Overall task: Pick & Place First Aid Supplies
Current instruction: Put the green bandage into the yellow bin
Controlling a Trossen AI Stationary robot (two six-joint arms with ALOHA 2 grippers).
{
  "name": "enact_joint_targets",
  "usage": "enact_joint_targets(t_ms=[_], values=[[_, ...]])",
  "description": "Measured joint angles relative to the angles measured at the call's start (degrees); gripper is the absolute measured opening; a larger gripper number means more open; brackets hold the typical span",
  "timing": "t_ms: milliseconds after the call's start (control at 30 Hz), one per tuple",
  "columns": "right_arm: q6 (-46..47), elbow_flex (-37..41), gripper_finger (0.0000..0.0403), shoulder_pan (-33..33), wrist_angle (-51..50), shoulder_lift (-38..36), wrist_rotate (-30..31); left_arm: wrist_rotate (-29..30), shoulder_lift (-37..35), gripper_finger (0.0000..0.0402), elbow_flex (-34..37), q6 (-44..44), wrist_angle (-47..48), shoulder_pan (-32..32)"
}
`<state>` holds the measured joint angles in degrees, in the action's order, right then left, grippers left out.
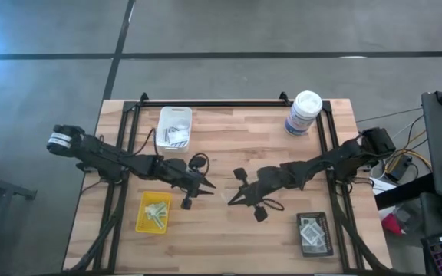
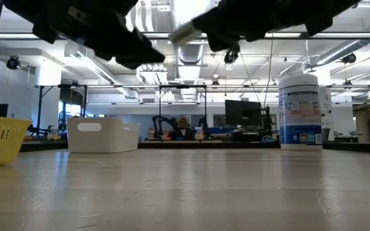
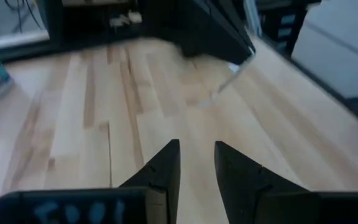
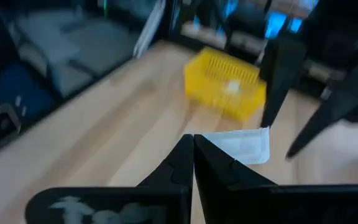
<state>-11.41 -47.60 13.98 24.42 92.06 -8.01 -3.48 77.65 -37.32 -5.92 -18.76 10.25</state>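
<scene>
My right gripper (image 4: 193,142) hovers over the middle of the table (image 1: 229,146), shut on a small white flat packet (image 4: 241,146). The packet also shows in the low view (image 2: 182,33) and, blurred, in the left wrist view (image 3: 232,76). My left gripper (image 3: 196,155) is open and holds nothing. It hangs just left of the right gripper (image 1: 232,201), its tips (image 1: 206,184) pointing at it. More packets lie in the white tray (image 1: 175,126), the yellow tray (image 1: 153,212) and the black tray (image 1: 313,234). My right gripper pinches the white packet by one end (image 4: 207,140) between its two shut fingers. The rest of the packet sticks out past the fingertips. It is lifted clear, well above the table top, as the low view shows.
A tall white canister with a blue label (image 1: 304,113) stands near the table's far right corner. The white tray sits far left, the yellow tray near left, the black tray near right. Bare wood lies between them. A person sits far off in the room (image 2: 183,125).
</scene>
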Motion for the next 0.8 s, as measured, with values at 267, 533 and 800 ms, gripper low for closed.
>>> enact_joint_targets(t_ms=[267, 533, 800], values=[[0.25, 3.04, 0.0008, 0.0, 13.53, 2.44, -0.09, -0.59, 0.0, 0.0094, 0.19, 0.01, -7.22, 0.02], [0.27, 3.0, 0.0008, -0.02, 15.55, 3.4, 0.0, -6.64, 0.0, 0.0094, 0.19, -0.52, -10.21, 0.06], [-0.73, 2.96, 0.0008, -0.46, 17.84, 3.4, 0.48, -7.66, 0.0, 0.0094, 0.19, -0.67, -10.17, 0.06]])
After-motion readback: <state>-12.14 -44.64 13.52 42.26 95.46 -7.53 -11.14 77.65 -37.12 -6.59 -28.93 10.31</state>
